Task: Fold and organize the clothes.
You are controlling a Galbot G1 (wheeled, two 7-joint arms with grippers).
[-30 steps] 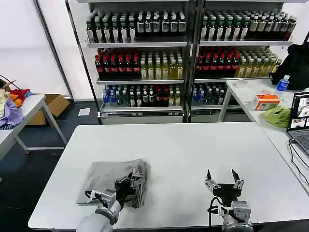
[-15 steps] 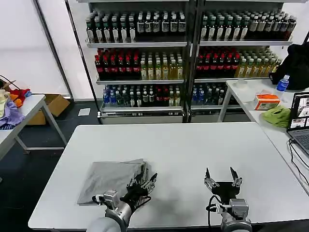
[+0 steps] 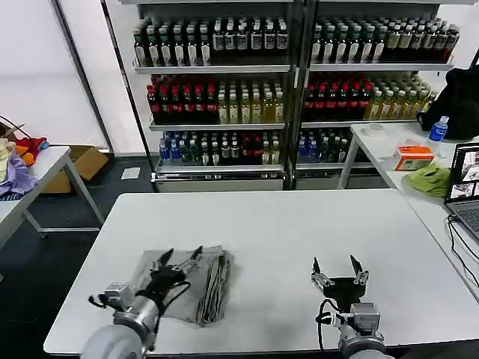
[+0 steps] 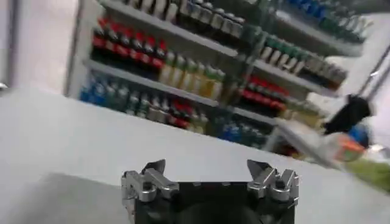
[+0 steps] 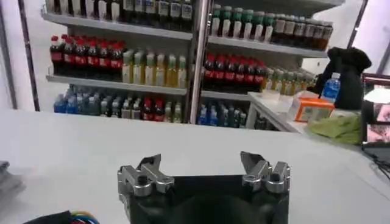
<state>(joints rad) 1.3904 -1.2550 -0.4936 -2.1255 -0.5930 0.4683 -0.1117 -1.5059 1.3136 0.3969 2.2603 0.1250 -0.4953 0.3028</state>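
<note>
The clothes [image 3: 203,287] lie as a folded grey pile on the front left of the white table [image 3: 299,224], with layered edges along their right side. My left gripper [image 3: 182,256] hovers well above the pile's near left part, open and holding nothing. In the left wrist view the left gripper [image 4: 206,168] stands open, with grey fabric [image 4: 55,198] below it. My right gripper [image 3: 334,263] is open over bare table at the front right, well apart from the pile. In its own wrist view the right gripper [image 5: 201,162] has nothing between its fingers.
Shelves of bottled drinks [image 3: 224,97] stand behind the table. A side table [image 3: 389,146] on the right carries an orange box [image 3: 413,157], a green cloth [image 3: 430,179] and a laptop [image 3: 465,187]. Another table with cloths [image 3: 15,176] stands at left.
My left gripper has drawn back leftward from the pile's right edge and now sits open over its near left part. The right gripper has barely shifted.
</note>
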